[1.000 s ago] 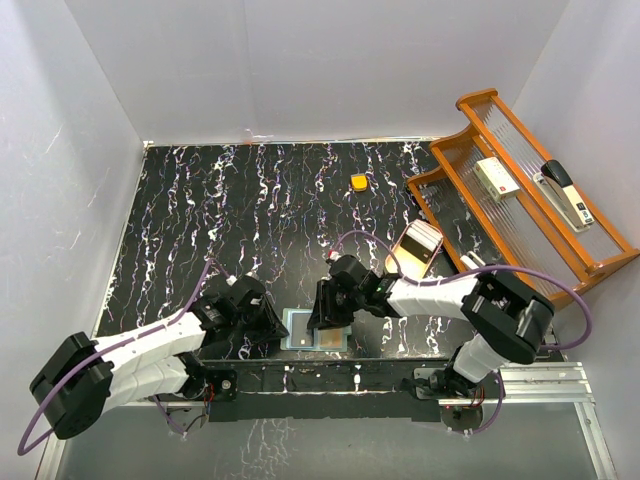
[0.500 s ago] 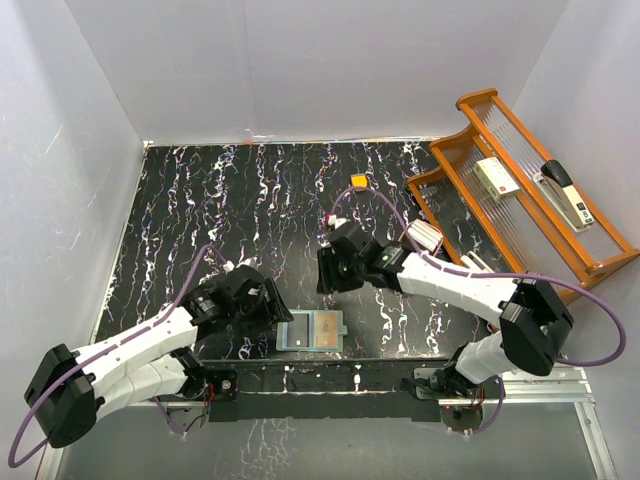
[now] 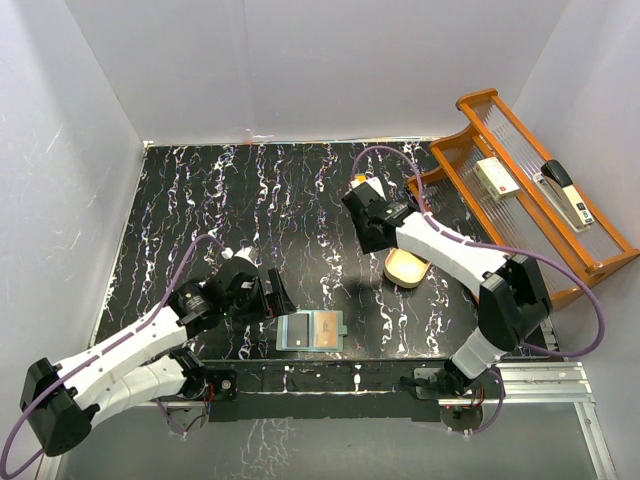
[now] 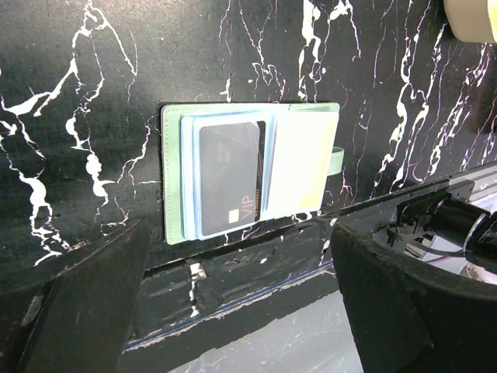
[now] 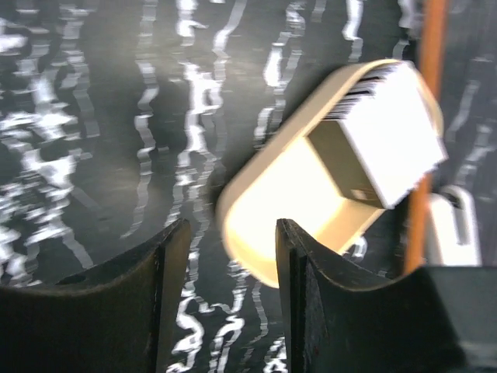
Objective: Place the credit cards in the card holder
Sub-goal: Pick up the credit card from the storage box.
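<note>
A: Left gripper (image 4: 239,233)?
B: Spread wide, empty, hanging above the card holder (image 4: 303,163).
A: Holder's place?
B: Lying open flat by the near edge of the table (image 3: 200,200), dark card (image 4: 229,175) tucked in the left half.
A: Right gripper (image 5: 231,233)?
B: Partly spread, pinching nothing, over the tan oval dish (image 5: 272,225), well right of the holder, with a stack of cards (image 5: 392,136) inside.

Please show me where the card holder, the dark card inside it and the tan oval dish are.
card holder (image 4: 301,159), left wrist view, on its bare right flap.
dark card (image 4: 229,175), left wrist view, on the middle of its face.
tan oval dish (image 5: 301,180), right wrist view, on its bare inner floor.
</note>
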`<state>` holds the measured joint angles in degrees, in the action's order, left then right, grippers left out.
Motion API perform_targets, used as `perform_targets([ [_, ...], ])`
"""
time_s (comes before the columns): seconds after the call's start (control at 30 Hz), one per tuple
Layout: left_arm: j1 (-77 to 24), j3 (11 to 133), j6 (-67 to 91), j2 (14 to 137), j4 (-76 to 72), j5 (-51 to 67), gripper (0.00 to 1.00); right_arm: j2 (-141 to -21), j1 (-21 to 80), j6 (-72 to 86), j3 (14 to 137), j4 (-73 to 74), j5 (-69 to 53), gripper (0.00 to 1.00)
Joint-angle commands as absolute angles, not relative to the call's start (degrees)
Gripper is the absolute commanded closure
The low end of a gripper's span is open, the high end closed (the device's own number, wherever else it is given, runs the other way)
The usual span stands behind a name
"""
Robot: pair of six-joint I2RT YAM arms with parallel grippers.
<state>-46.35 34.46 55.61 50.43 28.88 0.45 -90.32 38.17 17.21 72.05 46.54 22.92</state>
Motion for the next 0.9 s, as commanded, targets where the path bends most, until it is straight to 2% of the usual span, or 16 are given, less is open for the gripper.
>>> perform_targets([
  [0.0, -46.62, 36.98, 52.56, 48.08, 33.15, -0.76, 0.01, -92.91, 33.84, 10.57, 76.01, 49.96, 34.18, 0.53],
  [0.13, -46.67, 37.20, 51.45, 46.94, 33.80, -0.58, 0.01, -94.02, 29.98, 7.21, 76.89, 49.12, 37.49, 0.53],
  [0.3, -46.65, 38.28, 48.91, 47.42, 35.44, -1.13, 0.01, -93.68, 26.99, 1.90, 74.90, 44.09, 35.77, 0.51],
  [0.87, -46.66, 37.77, 48.36, 47.54, 35.02, -1.49, 0.01, -99.40, 23.99, -3.70, 74.16, 41.81, 32.54, 0.48],
])
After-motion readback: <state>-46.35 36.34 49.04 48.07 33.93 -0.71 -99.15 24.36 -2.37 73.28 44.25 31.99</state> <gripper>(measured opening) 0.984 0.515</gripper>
